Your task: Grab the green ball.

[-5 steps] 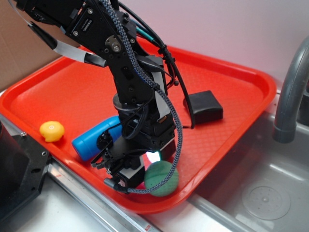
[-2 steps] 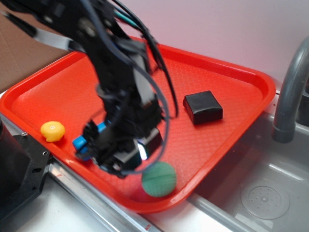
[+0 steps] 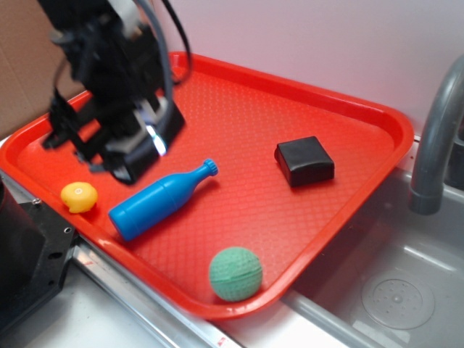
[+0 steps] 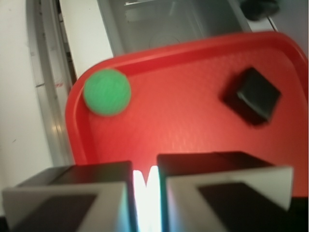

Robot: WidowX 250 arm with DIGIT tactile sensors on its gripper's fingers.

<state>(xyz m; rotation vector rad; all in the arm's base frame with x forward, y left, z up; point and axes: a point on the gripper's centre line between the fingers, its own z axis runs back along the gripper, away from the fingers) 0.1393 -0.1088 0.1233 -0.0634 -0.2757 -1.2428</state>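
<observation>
Motion-blurred arm over the red tray, cropped by the top edge. Faucet cut off at right. Softly blurred in the wrist view: green ball, black block.

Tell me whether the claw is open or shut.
Shut, and empty: in the wrist view the claw's fingers stand almost together with only a thin gap, and the ball lies apart on the tray.
</observation>
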